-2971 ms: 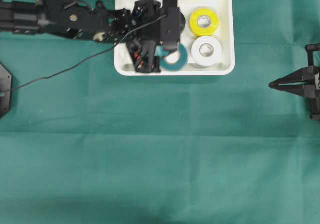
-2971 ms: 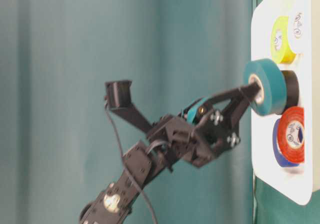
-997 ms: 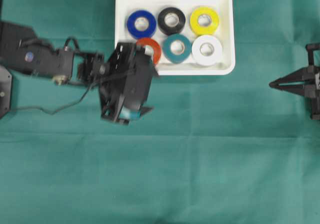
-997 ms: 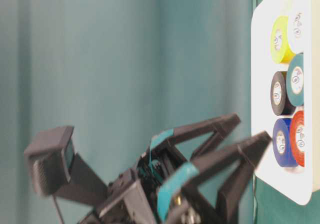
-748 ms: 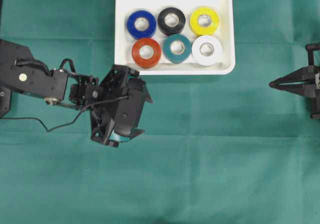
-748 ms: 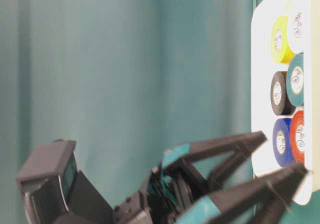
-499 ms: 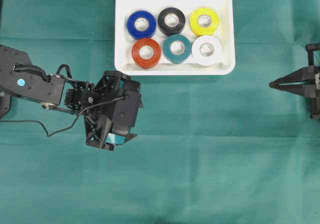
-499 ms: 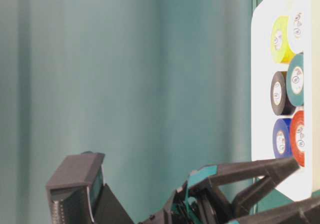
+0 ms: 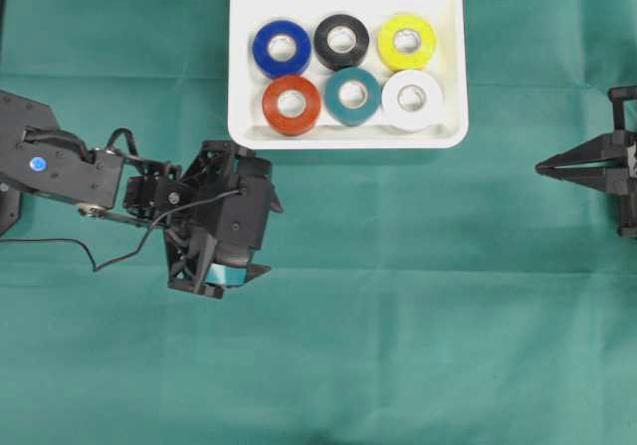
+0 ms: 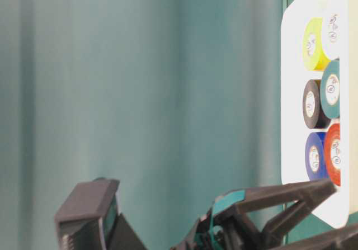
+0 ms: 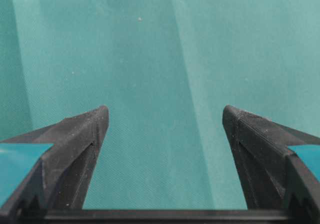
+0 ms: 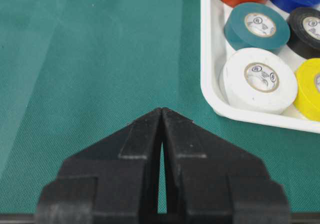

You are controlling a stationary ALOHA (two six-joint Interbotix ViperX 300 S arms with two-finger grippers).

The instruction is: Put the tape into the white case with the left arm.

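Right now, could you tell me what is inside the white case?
The white case holds six tape rolls: blue, black, yellow, red, teal, white. The floor beneath them is covered.

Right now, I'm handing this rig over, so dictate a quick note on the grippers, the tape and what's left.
Left gripper: open, holding nothing, over bare green cloth below the white case.
Right gripper: shut, empty, parked at the right edge.
Case contents: blue, black and yellow rolls in the back row; red, teal and white in the front row.
Done: six rolls in the case.
Left: no loose tape visible on the cloth; nothing obvious remains.
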